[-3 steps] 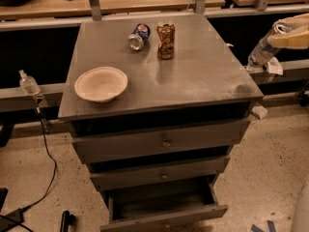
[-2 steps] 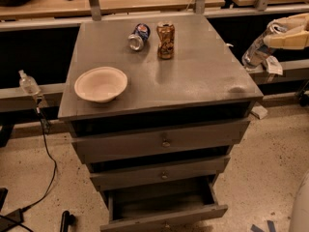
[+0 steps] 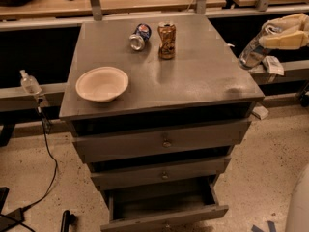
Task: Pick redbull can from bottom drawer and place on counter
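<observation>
**Bottom drawer standing open, can out of sight**

The bottom drawer (image 3: 166,220) is standing pulled out at the foot of the grey cabinet; its inside is lying in shadow, and the redbull can is not showing there or on the counter (image 3: 203,81), so where it is sitting cannot be told; the two upper drawers (image 3: 164,141) are sitting pushed in. The counter is carrying three things: a pale bowl (image 3: 102,83) is resting near its front-left corner; a short blue can (image 3: 139,36) is lying on its side near the back edge; a dented brown-gold can (image 3: 166,41) is standing upright just beside it, to the right. The gripper is showing at the upper right, shut around an object; a white rounded body (image 3: 298,204) is showing at the lower right; a clear bottle (image 3: 30,82) is standing left of the cabinet, and a black cable (image 3: 48,149) is running down to the floor below it.
</observation>
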You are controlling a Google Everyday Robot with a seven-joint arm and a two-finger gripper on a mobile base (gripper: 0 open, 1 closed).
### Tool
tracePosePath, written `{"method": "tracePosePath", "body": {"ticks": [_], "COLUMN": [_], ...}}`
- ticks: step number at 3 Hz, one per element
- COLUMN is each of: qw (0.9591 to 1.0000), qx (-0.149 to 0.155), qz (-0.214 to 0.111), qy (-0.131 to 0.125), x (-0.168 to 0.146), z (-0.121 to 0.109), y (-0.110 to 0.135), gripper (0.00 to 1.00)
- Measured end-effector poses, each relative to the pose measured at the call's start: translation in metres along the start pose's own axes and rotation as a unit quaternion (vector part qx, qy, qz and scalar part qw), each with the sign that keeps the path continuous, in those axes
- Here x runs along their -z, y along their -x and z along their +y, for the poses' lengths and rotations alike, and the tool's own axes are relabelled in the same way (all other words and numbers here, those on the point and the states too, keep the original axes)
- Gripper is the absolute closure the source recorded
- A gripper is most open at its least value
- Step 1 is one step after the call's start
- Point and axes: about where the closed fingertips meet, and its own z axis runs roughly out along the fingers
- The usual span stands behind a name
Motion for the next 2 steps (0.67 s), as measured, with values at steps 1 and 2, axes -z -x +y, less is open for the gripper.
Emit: {"method": "tracePosePath", "body": {"ticks": [1,2], "qw": [0.9987,0.9947], "qx": [0.002,0.018], "qz": [0.009,0.028], "qy": [0.051,0.098], "x": [-0.028,-0.052], "z": [0.020,0.040], "y": [0.020,0.037], "gripper": [1.00,1.00]}}
